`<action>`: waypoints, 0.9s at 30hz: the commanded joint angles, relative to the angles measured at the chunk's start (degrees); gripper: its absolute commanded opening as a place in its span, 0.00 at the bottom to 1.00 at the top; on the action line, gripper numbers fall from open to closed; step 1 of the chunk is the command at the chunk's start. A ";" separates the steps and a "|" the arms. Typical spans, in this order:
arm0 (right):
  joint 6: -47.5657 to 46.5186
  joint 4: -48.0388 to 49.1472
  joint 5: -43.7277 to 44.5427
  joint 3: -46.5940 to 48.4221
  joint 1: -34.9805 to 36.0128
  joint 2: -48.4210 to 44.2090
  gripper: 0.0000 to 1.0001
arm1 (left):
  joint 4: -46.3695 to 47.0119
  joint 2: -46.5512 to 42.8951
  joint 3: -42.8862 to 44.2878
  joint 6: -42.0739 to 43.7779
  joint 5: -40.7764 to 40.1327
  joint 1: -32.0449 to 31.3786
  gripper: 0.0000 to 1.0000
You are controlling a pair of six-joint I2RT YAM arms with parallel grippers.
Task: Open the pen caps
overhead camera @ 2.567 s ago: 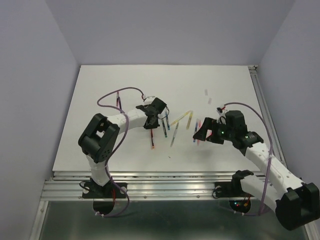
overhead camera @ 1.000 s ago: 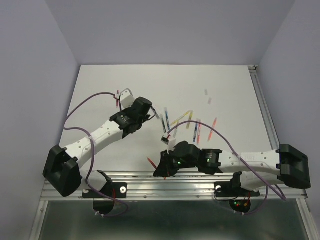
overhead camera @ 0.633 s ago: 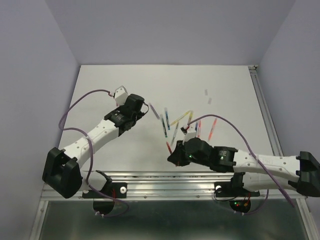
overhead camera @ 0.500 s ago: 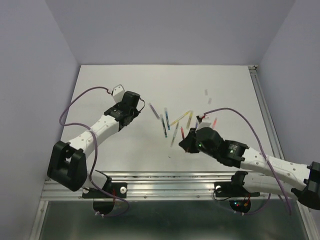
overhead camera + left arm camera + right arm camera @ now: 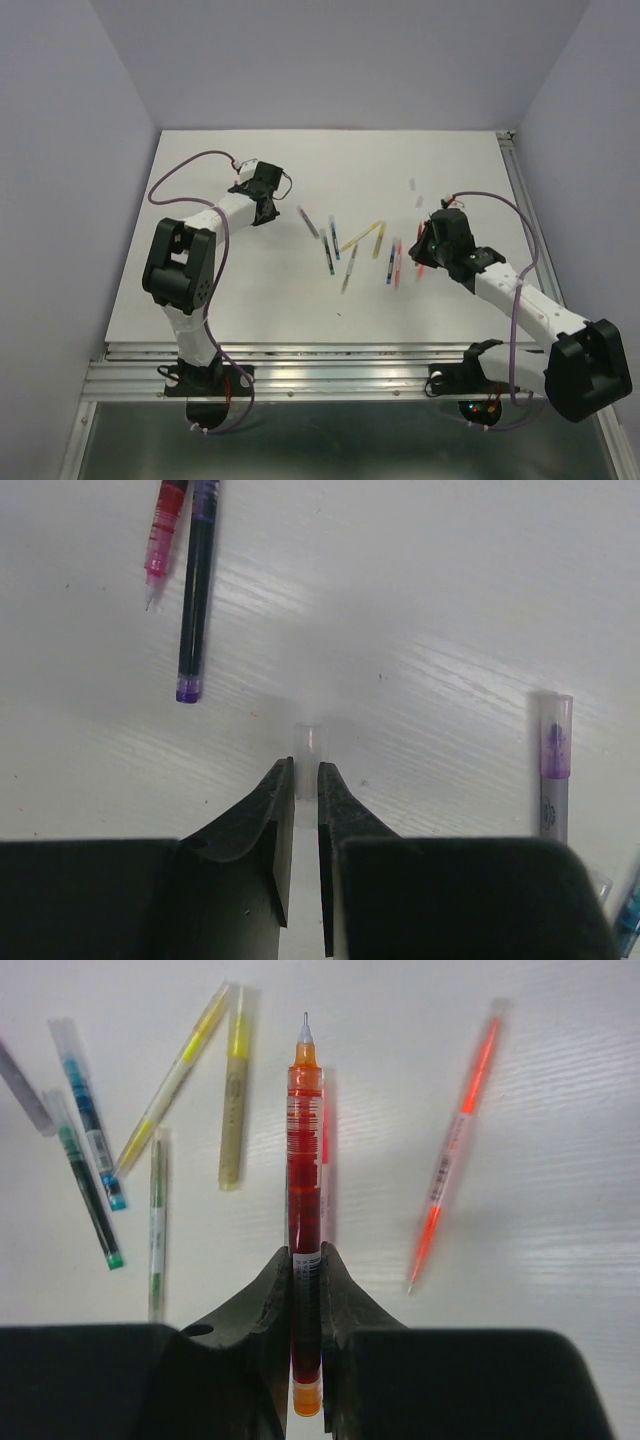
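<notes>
In the left wrist view my left gripper is shut on a short, pale translucent pen cap, which pokes out past the fingertips just above the white table. From above, that gripper is over the table's back left. My right gripper is shut on an uncapped red pen, its fine tip pointing away from me. In the top view this gripper hangs right of the pen cluster. Two small pale caps lie loose further back.
Several pens lie in the middle of the table: yellow, blue, green and an orange-red one. Near my left gripper lie a capped purple pen, a dark purple pen and a pink-red pen.
My right arm has swung from the near centre of the table out to the right, carrying the red pen. My left arm has drawn back towards the far left, still shut on the cap.
</notes>
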 commanded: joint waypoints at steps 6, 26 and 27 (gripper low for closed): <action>-8.51 12.46 -21.88 11.11 -7.96 10.20 0.01 | -0.27 -6.89 -1.33 0.44 3.25 0.10 0.00; -6.83 12.33 -18.75 59.96 16.65 62.22 0.05 | -12.04 -44.34 -27.98 -18.37 6.16 -5.17 0.00; -7.18 11.44 -18.31 62.24 17.44 64.16 0.06 | -12.92 -45.83 -28.50 -18.64 5.81 -5.17 0.00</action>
